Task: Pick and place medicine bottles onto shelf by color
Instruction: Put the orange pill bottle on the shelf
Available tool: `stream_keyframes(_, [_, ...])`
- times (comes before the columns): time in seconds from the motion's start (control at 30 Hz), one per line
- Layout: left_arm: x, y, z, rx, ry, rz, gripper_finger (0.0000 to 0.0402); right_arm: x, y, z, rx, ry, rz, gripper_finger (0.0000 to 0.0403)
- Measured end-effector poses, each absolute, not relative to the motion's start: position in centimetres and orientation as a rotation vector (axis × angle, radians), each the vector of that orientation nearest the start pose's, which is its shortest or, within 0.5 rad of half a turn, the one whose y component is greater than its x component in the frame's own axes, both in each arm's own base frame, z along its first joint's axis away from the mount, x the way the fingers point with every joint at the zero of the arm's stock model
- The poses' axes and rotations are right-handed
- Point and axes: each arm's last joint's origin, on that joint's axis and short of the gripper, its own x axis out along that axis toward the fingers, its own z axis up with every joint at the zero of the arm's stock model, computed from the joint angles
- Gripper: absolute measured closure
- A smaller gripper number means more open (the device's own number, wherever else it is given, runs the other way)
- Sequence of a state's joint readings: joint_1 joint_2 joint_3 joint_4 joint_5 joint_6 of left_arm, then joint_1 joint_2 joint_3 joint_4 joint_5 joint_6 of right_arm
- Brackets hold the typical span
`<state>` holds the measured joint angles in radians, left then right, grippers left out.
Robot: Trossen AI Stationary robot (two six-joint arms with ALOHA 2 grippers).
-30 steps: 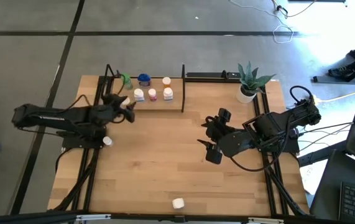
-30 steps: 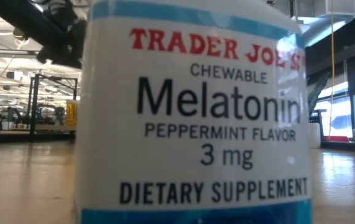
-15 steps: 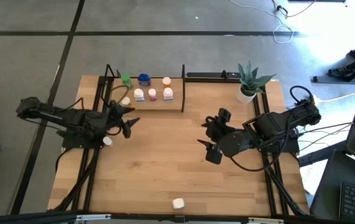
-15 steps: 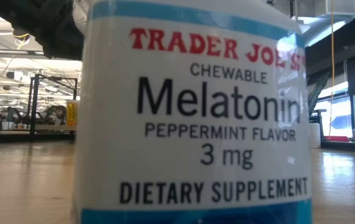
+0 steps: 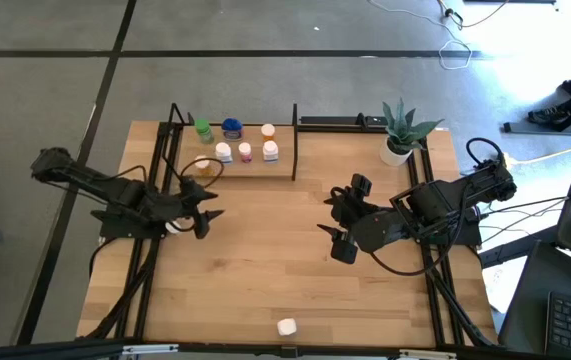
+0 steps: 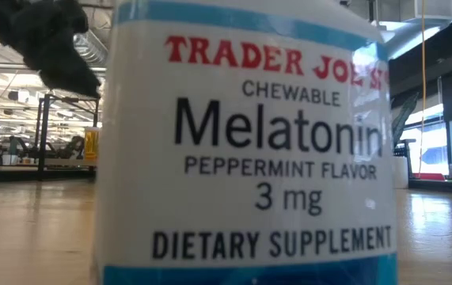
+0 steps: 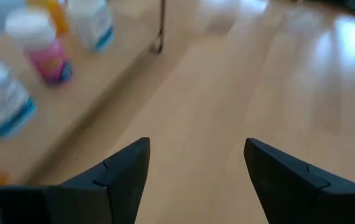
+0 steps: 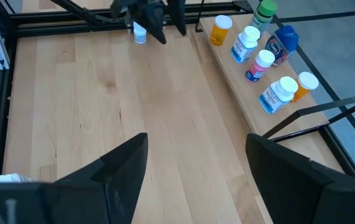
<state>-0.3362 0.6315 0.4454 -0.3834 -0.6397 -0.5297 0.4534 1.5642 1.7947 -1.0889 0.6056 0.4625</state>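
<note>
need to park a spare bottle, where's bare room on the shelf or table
The shelf is bare along its front edge and right end, past the white bottle. Its back left is crowded with the green bottle and blue bottle. The table is bare between the left tool and right tool.

Seven bottles [image 8: 263,64] upright on the shelf [image 8: 239,84] — two white ones [image 5: 286,327] off it.
</note>
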Motion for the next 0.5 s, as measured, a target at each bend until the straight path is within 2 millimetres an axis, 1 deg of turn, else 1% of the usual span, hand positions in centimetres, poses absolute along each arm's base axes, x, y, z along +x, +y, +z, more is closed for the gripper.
stream_keyframes(0.1, [13.0, -2.8, 21.6, -0.266, 0.482, 0.459, 0.0146, 28.0, 11.8, 41.3, 0.006, 0.683, -0.307, 0.013])
stream_keyframes(0.2, [12.5, -2.5, 20.9, -0.239, 0.535, 0.534, 0.0146, 28.0, 11.8, 41.3, 0.006, 0.682, -0.308, 0.013])
stream_keyframes(0.4, [11.9, -1.6, 20.5, -0.148, 0.539, 0.703, 0.0147, 28.0, 11.8, 41.3, 0.009, 0.681, -0.309, 0.013])
stream_keyframes(0.5, [11.7, -0.9, 20.2, -0.137, 0.569, 0.765, 0.0147, 28.0, 11.8, 41.3, 0.008, 0.681, -0.309, 0.013])
